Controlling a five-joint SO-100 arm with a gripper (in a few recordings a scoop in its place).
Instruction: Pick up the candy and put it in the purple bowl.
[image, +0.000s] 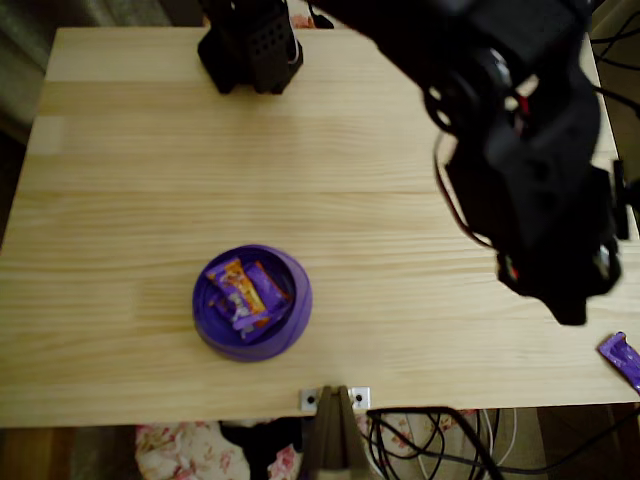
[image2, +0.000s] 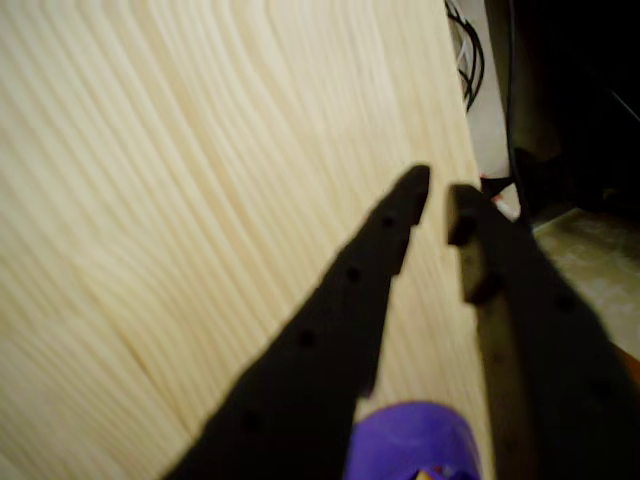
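The candy (image: 622, 358), a small purple wrapper, lies at the table's right edge, near the front corner. My black gripper (image: 572, 308) hangs above the table just left of it and slightly farther back. In the wrist view the gripper (image2: 438, 200) shows only a narrow gap at its tips, with bare wood behind and nothing between them. Low between the fingers (image2: 330, 330) sits a blurred purple shape with a speck of orange, the purple bowl. The purple bowl (image: 296, 296) stands left of centre near the front edge and holds purple and orange wrapped candies.
The arm's black base (image: 250, 45) stands at the table's back edge. A metal bracket (image: 335, 398) is fixed to the front edge, with cables (image: 440, 445) hanging below it. The table's edge (image2: 462, 150) runs close to the fingertips in the wrist view.
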